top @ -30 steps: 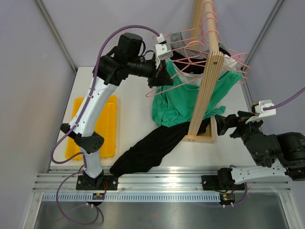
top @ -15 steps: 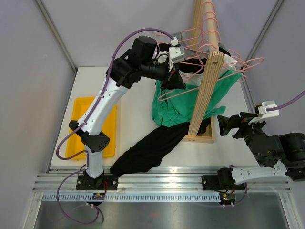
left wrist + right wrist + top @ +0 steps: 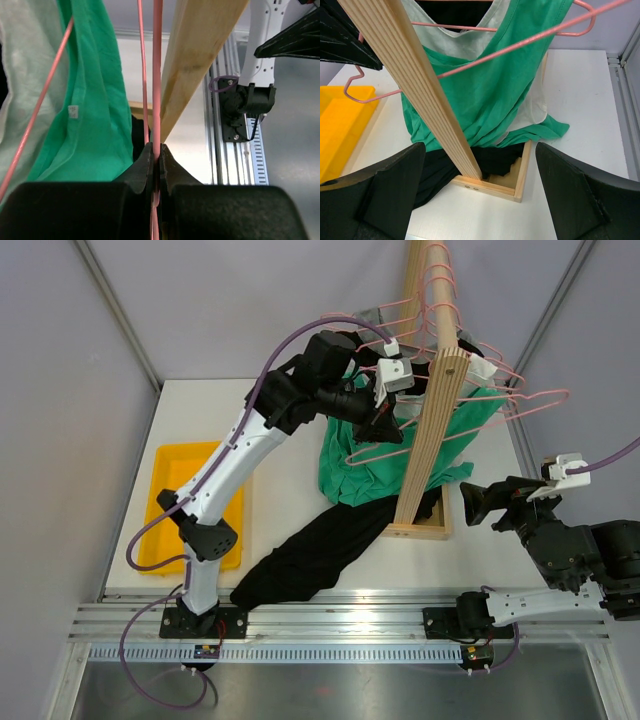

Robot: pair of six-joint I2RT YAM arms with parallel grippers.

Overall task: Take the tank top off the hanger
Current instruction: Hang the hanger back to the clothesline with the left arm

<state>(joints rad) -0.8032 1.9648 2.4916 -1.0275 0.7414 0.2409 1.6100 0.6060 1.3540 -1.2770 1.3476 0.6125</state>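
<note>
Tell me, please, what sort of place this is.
Most likely a robotics lab test cell rather than a home: robot arms bolted to an aluminium rail at the near edge, plain grey enclosure panels around it, and a wooden rack with pink hangers staged as props.

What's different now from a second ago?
The left arm swung right toward the wooden rack, jaws shut on a pink hanger, pushing it rightward so its end pokes out farther past the rack. The right arm, jaws open, barely moved. The green top, black garment and yellow tray stayed put.
</note>
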